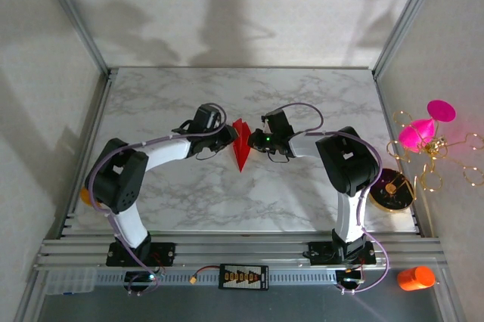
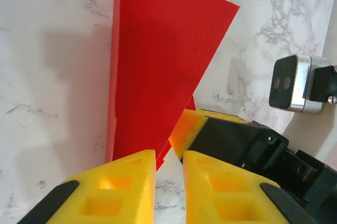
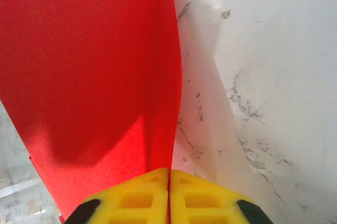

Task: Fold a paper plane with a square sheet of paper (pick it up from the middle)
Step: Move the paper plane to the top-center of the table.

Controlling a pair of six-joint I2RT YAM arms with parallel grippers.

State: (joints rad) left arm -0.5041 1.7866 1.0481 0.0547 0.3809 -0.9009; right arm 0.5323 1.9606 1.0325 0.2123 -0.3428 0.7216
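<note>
1. Fingers of the left gripper (image 1: 230,139) and the right gripper (image 1: 254,141) meet from opposite sides at the paper plane (image 1: 241,144), seen from above. It lies mid-tabletop (image 1: 302,103) as a slim red dart. Its long axis runs far-to-near and its point aims at the arm bases. Each arm reaches in across that axis, the left at the left flank and the right at the right flank, about equally near. From this view I cannot tell how either pair of fingers is set.

2. From the left wrist, the two yellow fingers (image 2: 118,187) stand slightly apart, with a strip of tabletop (image 2: 52,50) showing through the gap. The paper plane (image 2: 158,56) rises ahead as a tall red panel. Its lower corner reaches just to the inner edge of the left-hand finger, so these fingers look parted and not clamped. Just beyond, the right gripper (image 2: 183,125) touches the paper's lower edge.

3. From the right wrist, the yellow fingers (image 3: 131,197) are pressed together with no gap. The raised crease of the paper plane (image 3: 89,71) runs straight down into their seam, so they pinch the paper at its near end. The panel spreads left of the crease, with bare tabletop (image 3: 263,50) to the right. Any coming fold likely hinges on this crease line, held by the right while the left is free to close.
</note>
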